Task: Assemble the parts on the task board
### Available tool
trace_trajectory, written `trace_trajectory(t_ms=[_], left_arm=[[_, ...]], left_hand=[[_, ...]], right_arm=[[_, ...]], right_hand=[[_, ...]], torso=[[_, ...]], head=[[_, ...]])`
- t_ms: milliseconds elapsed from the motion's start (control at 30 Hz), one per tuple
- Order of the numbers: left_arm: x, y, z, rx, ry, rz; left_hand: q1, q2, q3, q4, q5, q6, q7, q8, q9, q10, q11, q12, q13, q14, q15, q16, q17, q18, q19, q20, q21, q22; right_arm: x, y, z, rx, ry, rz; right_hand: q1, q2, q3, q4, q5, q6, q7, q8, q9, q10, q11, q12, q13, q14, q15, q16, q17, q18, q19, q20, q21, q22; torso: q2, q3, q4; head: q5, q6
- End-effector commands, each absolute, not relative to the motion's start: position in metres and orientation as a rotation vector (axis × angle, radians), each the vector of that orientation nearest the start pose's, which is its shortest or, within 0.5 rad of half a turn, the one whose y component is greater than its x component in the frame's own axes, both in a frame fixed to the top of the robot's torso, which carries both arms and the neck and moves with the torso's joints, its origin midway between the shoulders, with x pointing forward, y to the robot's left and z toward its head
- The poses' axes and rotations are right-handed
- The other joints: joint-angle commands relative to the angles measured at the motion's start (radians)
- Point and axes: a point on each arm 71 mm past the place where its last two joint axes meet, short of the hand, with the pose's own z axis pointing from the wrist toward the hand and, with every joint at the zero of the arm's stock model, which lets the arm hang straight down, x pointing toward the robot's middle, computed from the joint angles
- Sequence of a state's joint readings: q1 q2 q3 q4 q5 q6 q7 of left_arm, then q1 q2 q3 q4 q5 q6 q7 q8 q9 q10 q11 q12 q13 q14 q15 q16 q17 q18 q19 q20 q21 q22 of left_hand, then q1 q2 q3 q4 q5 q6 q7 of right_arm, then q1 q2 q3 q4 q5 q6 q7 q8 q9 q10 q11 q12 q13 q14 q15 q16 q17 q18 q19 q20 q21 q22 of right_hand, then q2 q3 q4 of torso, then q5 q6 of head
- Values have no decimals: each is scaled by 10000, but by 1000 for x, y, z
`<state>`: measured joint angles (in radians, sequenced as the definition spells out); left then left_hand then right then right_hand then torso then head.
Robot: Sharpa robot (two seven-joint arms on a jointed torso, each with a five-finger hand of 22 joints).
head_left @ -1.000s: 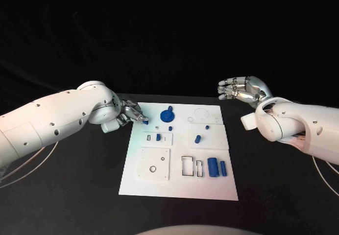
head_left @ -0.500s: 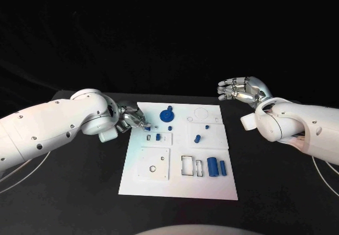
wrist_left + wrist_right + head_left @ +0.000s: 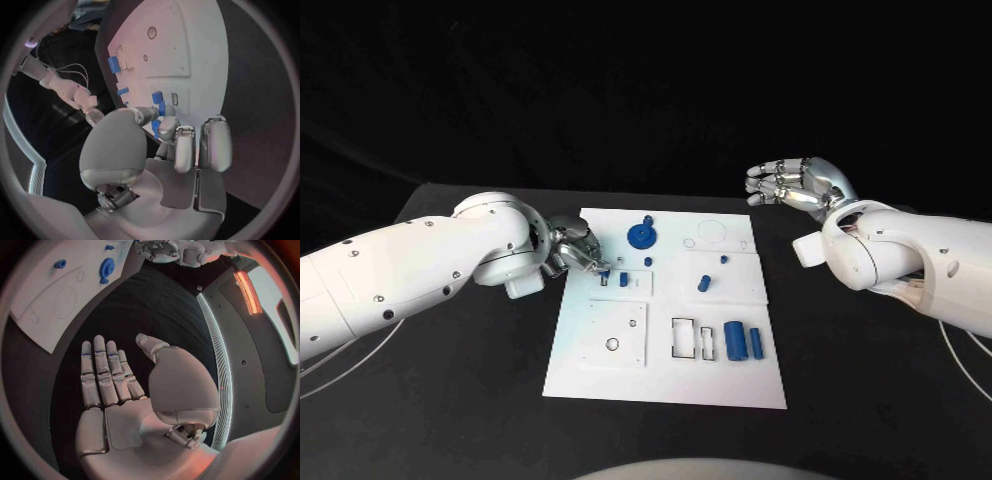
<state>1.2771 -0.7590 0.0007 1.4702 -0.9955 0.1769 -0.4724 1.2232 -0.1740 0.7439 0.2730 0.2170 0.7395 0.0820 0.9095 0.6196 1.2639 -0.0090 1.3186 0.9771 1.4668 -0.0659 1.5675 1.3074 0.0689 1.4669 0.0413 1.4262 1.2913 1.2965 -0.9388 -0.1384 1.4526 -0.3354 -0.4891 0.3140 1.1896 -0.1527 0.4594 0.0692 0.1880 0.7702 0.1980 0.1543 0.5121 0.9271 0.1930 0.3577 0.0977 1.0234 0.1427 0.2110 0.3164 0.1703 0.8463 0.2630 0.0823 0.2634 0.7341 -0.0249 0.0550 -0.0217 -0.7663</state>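
Observation:
The white task board (image 3: 668,380) lies in the middle of the black table. On it are a blue gear (image 3: 642,236), small blue parts (image 3: 705,283) and two blue cylinders (image 3: 734,341). My left hand (image 3: 574,248) hovers at the board's upper left edge and pinches a small blue part (image 3: 156,129) between thumb and a finger, just over the row of small slots (image 3: 625,280). My right hand (image 3: 795,183) is raised behind the board's far right corner. Its fingers (image 3: 103,372) are stretched out and hold nothing.
Black table surface (image 3: 877,380) surrounds the board on all sides. A rectangular slot (image 3: 684,339) lies beside the cylinders, and a round hole (image 3: 613,345) sits in the lower left plate. The right wrist view shows the board (image 3: 56,305) and gear (image 3: 106,267).
My left hand has moved in over the board's left edge and slightly toward me, carrying the small blue part. The right hand has stayed in place.

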Motion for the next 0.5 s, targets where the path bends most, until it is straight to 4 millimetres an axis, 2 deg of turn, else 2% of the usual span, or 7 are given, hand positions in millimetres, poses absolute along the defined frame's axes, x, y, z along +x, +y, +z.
trace_trajectory(t_ms=[33,500], left_arm=[[500,180,-181,-1028,22863,-5197],[500,177,-185,-531,23050,-4823]], left_hand=[[-2,-58,1637,-1553,62,210,-157,53,11,74,-15,36,27,1040,-67,33,2634,-143,192,-79,79,105],[-84,-125,1735,-1611,150,262,-182,97,25,169,-38,92,148,1040,-88,33,2634,-148,205,-97,99,134]], right_arm=[[504,-286,-166,8053,14070,11116],[504,-287,-166,8068,14075,11097]], right_hand=[[-78,56,-66,-18,41,-71,623,-43,-11,-62,4,-3,-8,-21,39,-47,-15,137,2,43,-52,-10],[-71,62,-68,-25,46,-71,623,-45,-12,-64,3,-1,-18,-19,40,-53,-19,137,3,44,-57,-21]], torso=[[13,5,-3],[6,10,-3]], head=[[10,-12],[-38,-42]])
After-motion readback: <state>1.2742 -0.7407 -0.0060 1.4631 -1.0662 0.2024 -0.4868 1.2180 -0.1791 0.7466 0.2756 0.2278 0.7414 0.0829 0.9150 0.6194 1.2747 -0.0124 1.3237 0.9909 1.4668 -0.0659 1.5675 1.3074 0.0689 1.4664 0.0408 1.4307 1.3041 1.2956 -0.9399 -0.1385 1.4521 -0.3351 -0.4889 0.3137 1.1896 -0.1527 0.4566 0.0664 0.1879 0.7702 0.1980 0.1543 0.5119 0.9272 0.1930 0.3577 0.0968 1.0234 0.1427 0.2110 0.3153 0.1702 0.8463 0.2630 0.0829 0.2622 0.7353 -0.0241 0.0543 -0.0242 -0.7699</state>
